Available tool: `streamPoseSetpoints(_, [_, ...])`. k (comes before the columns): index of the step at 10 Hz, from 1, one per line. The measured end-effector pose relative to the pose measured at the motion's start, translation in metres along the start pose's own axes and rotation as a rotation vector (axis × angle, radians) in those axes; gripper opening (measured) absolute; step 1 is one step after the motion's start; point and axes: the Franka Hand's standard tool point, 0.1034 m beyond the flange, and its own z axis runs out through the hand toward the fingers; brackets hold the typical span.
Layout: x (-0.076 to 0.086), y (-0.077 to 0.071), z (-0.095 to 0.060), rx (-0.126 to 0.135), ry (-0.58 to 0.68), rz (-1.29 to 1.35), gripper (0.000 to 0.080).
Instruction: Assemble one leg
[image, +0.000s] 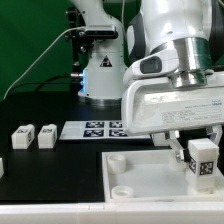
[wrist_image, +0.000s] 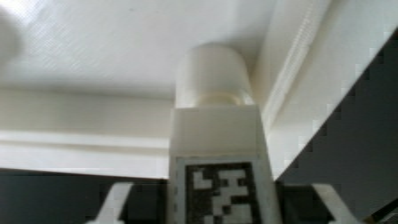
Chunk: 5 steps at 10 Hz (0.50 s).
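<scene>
My gripper (image: 200, 148) is shut on a leg (image: 203, 158), a small white post with a black-and-white marker on its face. It holds the leg just over the corner of the large white tray (image: 140, 172) on the exterior view's right. In the wrist view the leg (wrist_image: 219, 130) runs between my fingers (wrist_image: 128, 203), its round peg end close to the tray's raised rim (wrist_image: 306, 80). Whether the peg touches the tray I cannot tell.
Two more white legs (image: 20, 138) (image: 45, 136) lie on the black table at the exterior view's left, and another white part (image: 2, 166) sits at the left edge. The marker board (image: 100, 128) lies behind the tray. The arm's white base (image: 100, 75) stands at the back.
</scene>
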Motion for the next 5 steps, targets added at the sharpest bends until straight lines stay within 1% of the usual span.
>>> streamPoseSetpoints(2, [0.0036,0.0003,0.0022,-0.002,0.040,-0.004,0.0294])
streamPoseSetpoints(5, [0.0038,-0.0011,0.0022,-0.001,0.045,-0.011,0.0294])
